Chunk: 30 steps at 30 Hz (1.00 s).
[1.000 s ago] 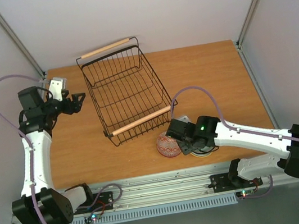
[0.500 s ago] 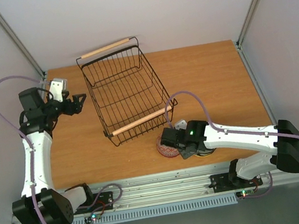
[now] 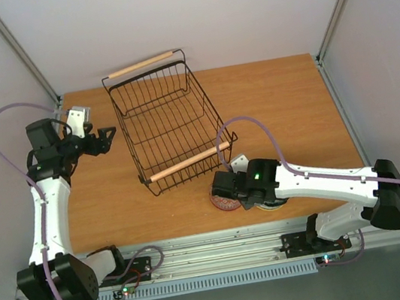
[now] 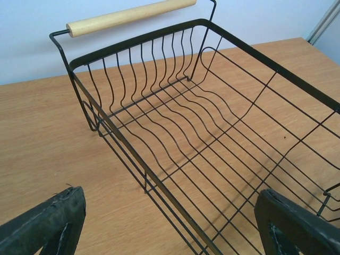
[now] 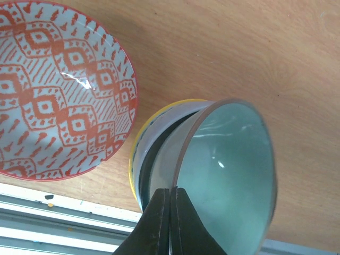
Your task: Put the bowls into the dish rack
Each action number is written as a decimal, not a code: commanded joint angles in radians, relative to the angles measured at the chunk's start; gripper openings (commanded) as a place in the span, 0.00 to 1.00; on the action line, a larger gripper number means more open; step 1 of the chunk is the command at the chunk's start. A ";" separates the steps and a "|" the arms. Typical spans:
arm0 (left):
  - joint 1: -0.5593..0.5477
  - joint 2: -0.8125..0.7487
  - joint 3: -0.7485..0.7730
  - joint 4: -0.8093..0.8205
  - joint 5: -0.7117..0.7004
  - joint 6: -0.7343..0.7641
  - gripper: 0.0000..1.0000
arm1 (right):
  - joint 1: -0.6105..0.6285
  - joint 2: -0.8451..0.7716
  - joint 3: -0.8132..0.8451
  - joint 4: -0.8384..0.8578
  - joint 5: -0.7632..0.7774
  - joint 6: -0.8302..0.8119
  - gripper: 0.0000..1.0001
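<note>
Your right jaws pinched the mint bowl [image 5: 228,159] by its rim, likely because the stack [image 5: 133,159] hid its sides; it sat tilted beside the red bowl [image 5: 58,90], at the worktop's [image 3: 292,105] near edge. Your left jaws stood wide, facing the empty rack [image 4: 133,41].

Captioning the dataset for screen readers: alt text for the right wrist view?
The right gripper pinches the rim of a tilted mint green bowl that sits in a yellow-rimmed bowl. A red-patterned bowl sits upright beside them on the wooden table.
</note>
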 commanded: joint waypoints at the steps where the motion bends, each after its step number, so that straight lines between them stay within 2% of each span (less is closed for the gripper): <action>1: -0.002 -0.024 -0.015 0.043 -0.008 -0.011 0.88 | 0.010 -0.007 0.032 -0.005 0.062 -0.021 0.01; 8: -0.001 -0.025 -0.019 0.047 -0.008 -0.011 0.88 | 0.015 -0.001 -0.003 0.040 0.022 -0.019 0.01; 9: -0.001 -0.024 -0.019 0.048 -0.008 -0.012 0.88 | 0.017 -0.006 -0.009 0.049 0.017 -0.020 0.05; 12: -0.001 -0.023 -0.022 0.051 -0.010 -0.011 0.88 | 0.019 -0.029 -0.026 0.085 -0.007 -0.034 0.24; 16: -0.001 -0.023 -0.025 0.055 -0.011 -0.011 0.88 | 0.018 -0.034 -0.042 0.108 -0.033 -0.044 0.35; 24: -0.001 -0.020 -0.030 0.059 -0.013 -0.010 0.88 | 0.020 0.043 -0.062 0.118 -0.041 -0.043 0.39; 30: 0.000 -0.016 -0.033 0.060 -0.010 -0.009 0.89 | 0.019 0.119 -0.064 0.058 0.030 0.016 0.39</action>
